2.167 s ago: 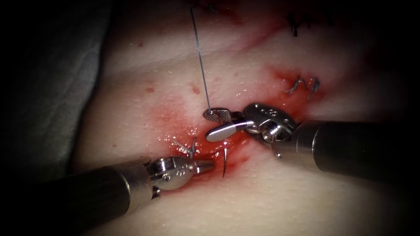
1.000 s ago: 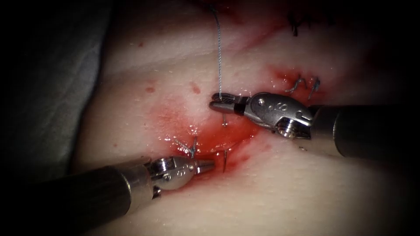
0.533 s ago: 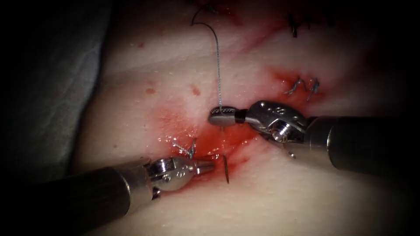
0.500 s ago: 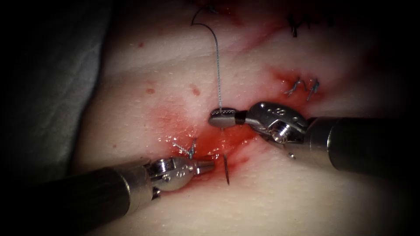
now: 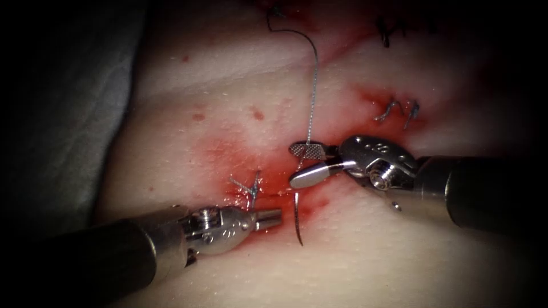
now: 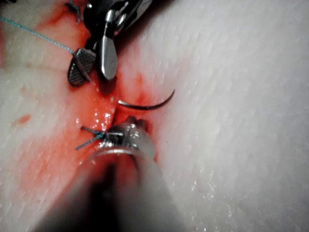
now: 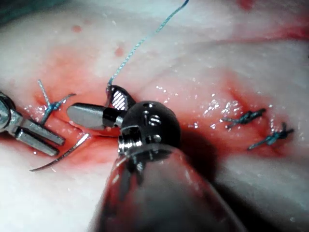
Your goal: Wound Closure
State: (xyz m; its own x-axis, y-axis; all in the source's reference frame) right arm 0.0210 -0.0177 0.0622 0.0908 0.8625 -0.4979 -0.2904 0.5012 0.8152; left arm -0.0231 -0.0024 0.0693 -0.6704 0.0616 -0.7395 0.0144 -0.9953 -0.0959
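The curved needle point(image 5: 298, 219) sits in the tissue point(image 5: 371, 256) with its pointed end out on the near side of the cut; a good length of the curve shows point(image 6: 147, 105) point(image 7: 60, 154). Neither tool holds it. Just above the needle my right tool point(image 5: 293, 165) stands with its jaws open and nothing in them. The thread point(image 5: 311, 97) runs from beside its upper jaw towards the far end of the tissue. My left tool point(image 5: 278, 215) is shut and holds nothing, its tip just left of the needle.
A tied stitch with cut ends point(image 5: 248, 187) lies close to the left tool's tip. Two more stitches point(image 5: 397, 110) sit further along the cut. Red fluid point(image 5: 274, 177) pools around the needle's site. Grey cloth point(image 5: 68, 114) borders the tissue's left.
The right tool, shut on the needle's tail end half a second ago, has opened and shifted right. More of the needle's point end now shows. The left tool has rolled slightly.
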